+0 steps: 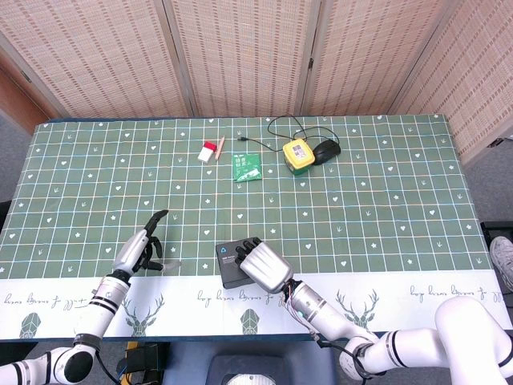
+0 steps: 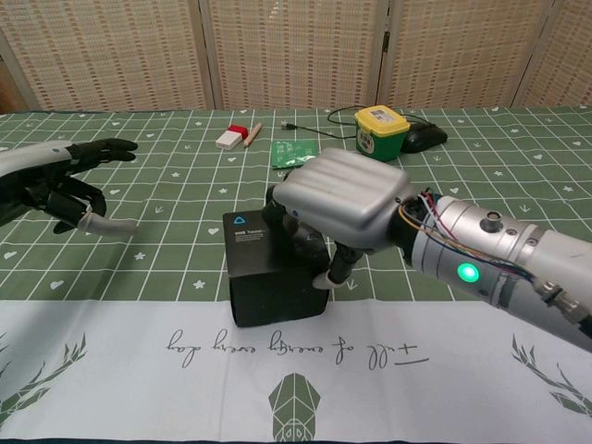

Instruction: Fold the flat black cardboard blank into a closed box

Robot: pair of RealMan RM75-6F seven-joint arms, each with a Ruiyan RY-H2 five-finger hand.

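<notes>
The black cardboard box (image 1: 228, 267) (image 2: 266, 277) stands closed near the table's front edge, its top showing a small blue mark. My right hand (image 1: 265, 269) (image 2: 342, 199) lies over the box's right half, with fingers curled down onto the top and the thumb against its front right side, gripping it. My left hand (image 1: 143, 250) (image 2: 51, 185) hovers well to the left of the box, apart from it. It holds nothing; two fingers point forward and the others are loosely bent.
At the back of the green tablecloth (image 1: 385, 192) lie a red-and-white packet (image 1: 211, 150), a green packet (image 1: 246, 167), a yellow container (image 1: 297, 155) (image 2: 381, 132), and a black mouse (image 1: 325, 148) with a cable.
</notes>
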